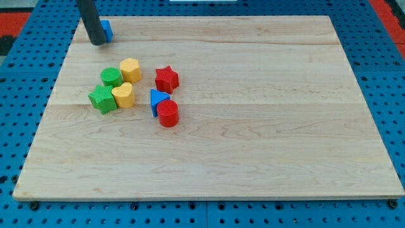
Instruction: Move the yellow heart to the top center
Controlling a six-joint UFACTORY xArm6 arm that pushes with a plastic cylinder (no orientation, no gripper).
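No jaws on this rig, just a dark rod, so nothing is gripped. My tip [97,42] sits at the view's top left corner of the counter [253,139], w/ a blue block [107,30] touching it on the view's right side; the block is mostly hidden behind the rod, shape can't be made out.

Yellow heart [123,95] is in the left half of the counter, well below my tip and apart from it. It sits in a tight cluster of 4: green star-ish block [102,99] touching it on the view's left, green cylinder [111,77] just above-left, yellow hexagon-ish block [130,68] just above.

To the view's right of that cluster: red star [167,79], on its own. Below it a blue triangle [158,100] w/ a red cylinder [168,114] pressed against its lower right. Blue triangle is near the heart but not touching.
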